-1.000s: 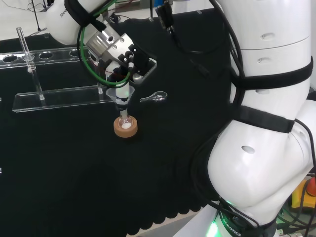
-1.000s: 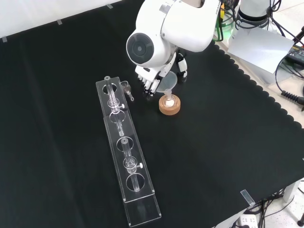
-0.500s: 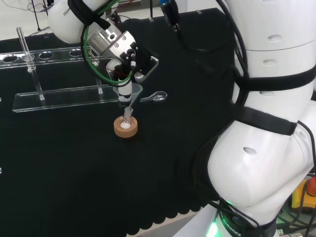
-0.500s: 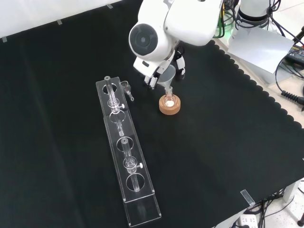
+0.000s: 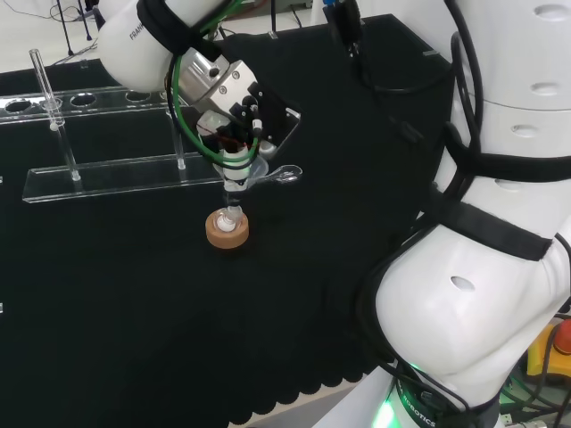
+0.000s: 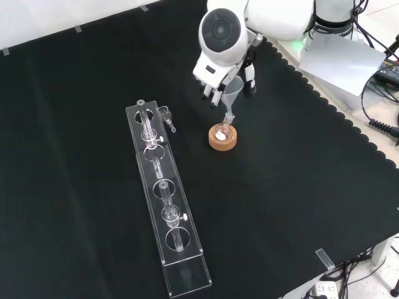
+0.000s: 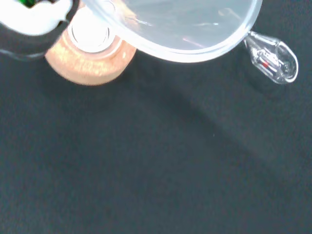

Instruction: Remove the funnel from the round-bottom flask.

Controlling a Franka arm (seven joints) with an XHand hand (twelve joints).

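A clear plastic funnel hangs tilted above a small round-bottom flask, which sits in a cork ring and holds a little white matter. The hand is shut on the funnel's cone, pinching its rim. The funnel's stem tip is still in the flask's neck. In the head view the hand holds the funnel over the flask and cork ring. The wrist view has the funnel's wide mouth close up, with the flask's mouth and cork ring behind it.
A long clear plastic rack with several glass pieces lies to the left of the flask in the front view, and far left in the head view. A small glass stopper lies on the cloth near the rack's end.
The hand has risen and turned a little. It took the funnel with it, so the stem has come partly out of the flask's neck and now tilts.
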